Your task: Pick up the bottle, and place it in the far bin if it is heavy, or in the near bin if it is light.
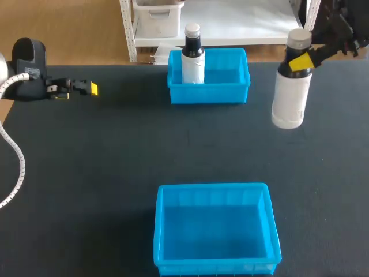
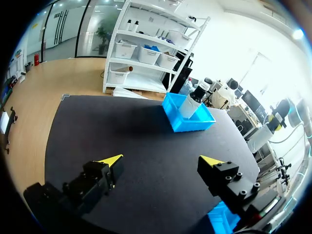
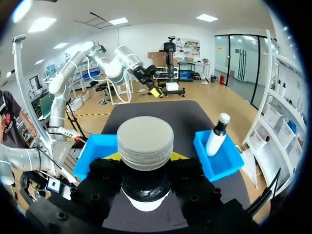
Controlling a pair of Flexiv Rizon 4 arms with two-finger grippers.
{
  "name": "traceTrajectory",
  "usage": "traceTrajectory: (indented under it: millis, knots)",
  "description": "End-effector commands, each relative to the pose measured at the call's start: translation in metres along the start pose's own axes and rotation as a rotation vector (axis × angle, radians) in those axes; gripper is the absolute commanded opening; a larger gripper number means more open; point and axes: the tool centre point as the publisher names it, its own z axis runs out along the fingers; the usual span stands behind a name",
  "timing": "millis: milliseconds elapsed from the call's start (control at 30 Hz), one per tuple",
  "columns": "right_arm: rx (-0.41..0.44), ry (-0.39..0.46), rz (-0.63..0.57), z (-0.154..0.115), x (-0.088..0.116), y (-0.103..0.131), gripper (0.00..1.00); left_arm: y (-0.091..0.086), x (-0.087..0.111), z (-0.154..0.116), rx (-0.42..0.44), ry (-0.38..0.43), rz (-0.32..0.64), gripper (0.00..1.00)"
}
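Observation:
A white bottle with a grey cap point(image 1: 288, 95) hangs above the table at the far right, and my right gripper point(image 1: 301, 60) is shut on its neck. In the right wrist view the cap point(image 3: 145, 141) fills the space between the fingers of that gripper point(image 3: 145, 157). The far blue bin point(image 1: 236, 92) stands left of the held bottle. The near blue bin point(image 1: 159, 231) sits by the front edge, nothing inside it. My left gripper point(image 1: 92, 88) is at the far left, low over the table, open point(image 2: 163, 160) with nothing between its fingers.
A bottle with a black top and a white body point(image 1: 193, 55) stands upright in the left part of the far bin point(image 2: 183, 124). Dark table stretches between the two bins. The near bin point(image 3: 97, 151) and far bin point(image 3: 229, 163) lie ahead of the right gripper.

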Motion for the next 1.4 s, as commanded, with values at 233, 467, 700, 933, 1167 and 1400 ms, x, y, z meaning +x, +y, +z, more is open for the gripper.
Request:
traceTrajectory:
  millis: [233,467,700,933,1167,1400]
  knots:
    - [-0.049,-0.006,-0.057,0.041,-0.023,0.062,0.28,0.0,0.0,0.0,0.0,0.0,0.0,1.0]
    - [-0.146,-0.016,-0.111,0.076,-0.037,0.095,0.3,0.0,0.0,0.0,0.0,0.0,0.0,1.0]
    - [-0.247,-0.027,-0.165,0.116,-0.045,0.126,0.31,0.0,0.0,0.0,0.0,0.0,0.0,1.0]
    - [-0.353,-0.051,-0.215,0.15,-0.055,0.149,0.31,0.0,0.0,0.0,0.0,0.0,0.0,1.0]
    - [-0.444,-0.053,-0.249,0.185,-0.048,0.175,0.31,0.0,0.0,0.0,0.0,0.0,0.0,1.0]
    - [-0.465,-0.059,-0.287,0.208,-0.028,0.183,0.31,0.0,0.0,0.0,0.0,0.0,0.0,1.0]
